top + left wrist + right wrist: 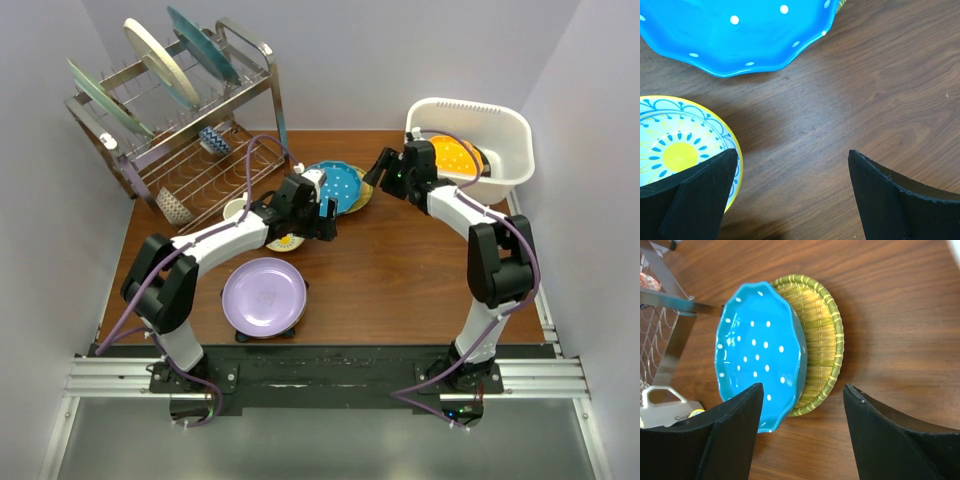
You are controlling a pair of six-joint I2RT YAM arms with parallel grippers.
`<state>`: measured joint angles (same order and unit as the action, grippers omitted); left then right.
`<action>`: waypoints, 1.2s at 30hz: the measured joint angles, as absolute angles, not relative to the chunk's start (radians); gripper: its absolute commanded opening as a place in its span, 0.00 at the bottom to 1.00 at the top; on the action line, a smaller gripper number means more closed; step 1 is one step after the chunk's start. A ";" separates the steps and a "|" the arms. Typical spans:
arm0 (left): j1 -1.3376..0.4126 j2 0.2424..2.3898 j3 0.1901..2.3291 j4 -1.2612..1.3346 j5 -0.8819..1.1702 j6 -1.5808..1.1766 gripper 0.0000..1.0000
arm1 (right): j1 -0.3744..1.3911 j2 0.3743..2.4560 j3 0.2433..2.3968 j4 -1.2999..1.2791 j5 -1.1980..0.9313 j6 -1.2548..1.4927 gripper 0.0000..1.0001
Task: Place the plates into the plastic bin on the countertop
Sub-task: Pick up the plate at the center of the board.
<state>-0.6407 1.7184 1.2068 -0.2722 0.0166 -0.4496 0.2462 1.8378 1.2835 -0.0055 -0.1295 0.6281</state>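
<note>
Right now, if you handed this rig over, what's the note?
Left gripper open, empty, over the countertop by the blue dotted plate. Right gripper open, empty, facing it.
Done: orange plate in the plastic bin.
To do: blue dotted plate atop the yellow-brown plate, lavender plate at the near edge, mint plate, beige plate, dark-blue plate in the dish rack.

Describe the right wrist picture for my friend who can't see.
A blue plate with white dots lies partly over a yellow-green striped plate on the wooden countertop. The right end effector holds its black fingers apart at the bottom, gripping nothing; a metal rack shows at left.
</note>
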 measured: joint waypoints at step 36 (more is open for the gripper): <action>-0.628 1.697 1.189 -0.280 -0.017 -0.430 0.97 | 0.284 2.058 1.364 0.099 -0.202 0.670 0.46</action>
